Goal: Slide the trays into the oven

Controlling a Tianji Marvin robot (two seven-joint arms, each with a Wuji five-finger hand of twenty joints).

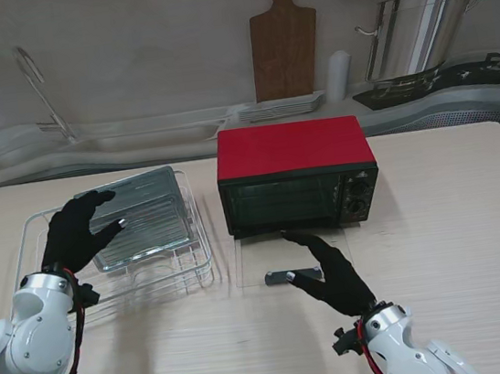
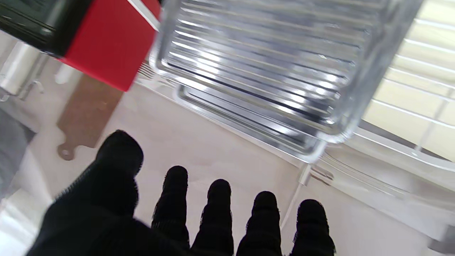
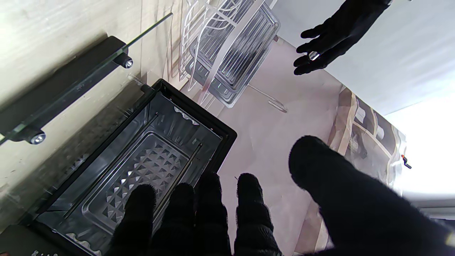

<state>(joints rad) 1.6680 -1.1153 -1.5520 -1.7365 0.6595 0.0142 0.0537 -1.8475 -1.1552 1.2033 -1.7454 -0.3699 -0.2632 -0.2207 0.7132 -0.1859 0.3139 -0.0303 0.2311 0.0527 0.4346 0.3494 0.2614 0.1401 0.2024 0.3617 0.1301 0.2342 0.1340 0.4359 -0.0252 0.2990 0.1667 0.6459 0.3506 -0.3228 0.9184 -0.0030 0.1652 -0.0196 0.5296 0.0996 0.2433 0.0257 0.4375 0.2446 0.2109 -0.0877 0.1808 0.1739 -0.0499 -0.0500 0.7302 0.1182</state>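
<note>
The red oven (image 1: 293, 149) stands mid-table with its glass door (image 1: 251, 265) folded flat toward me and the black door handle (image 1: 280, 277) nearest me. Its dark inside (image 3: 142, 167) shows a studded floor pan. Metal ribbed trays (image 1: 148, 219) lie stacked in a white wire rack (image 1: 196, 268) to the oven's left. My left hand (image 1: 76, 233) hovers over the trays' near left corner, fingers spread, holding nothing; the top tray (image 2: 263, 71) fills the upper middle of its wrist view. My right hand (image 1: 336, 277) is open above the door beside the handle, fingers (image 3: 209, 213) pointing at the opening.
Along the back counter sit a wooden cutting board (image 1: 283, 40), a stack of plates (image 1: 281, 106), a white roll (image 1: 338, 76), a steel pot (image 1: 418, 31) and a sink tap (image 1: 39, 90). Bare tabletop lies to the oven's right.
</note>
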